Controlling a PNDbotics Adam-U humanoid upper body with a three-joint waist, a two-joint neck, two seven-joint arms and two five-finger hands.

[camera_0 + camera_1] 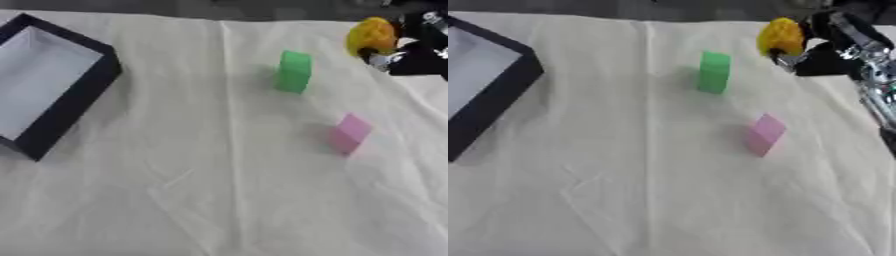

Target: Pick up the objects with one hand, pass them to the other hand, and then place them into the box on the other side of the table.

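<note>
At the far right edge, our right hand [826, 47] had its fingers curled round the yellow object [781, 36], raised over the cloth [649, 190]. We judged it best carried leftward, kept level, toward the box [74, 95]; our left hand was unseen.
</note>
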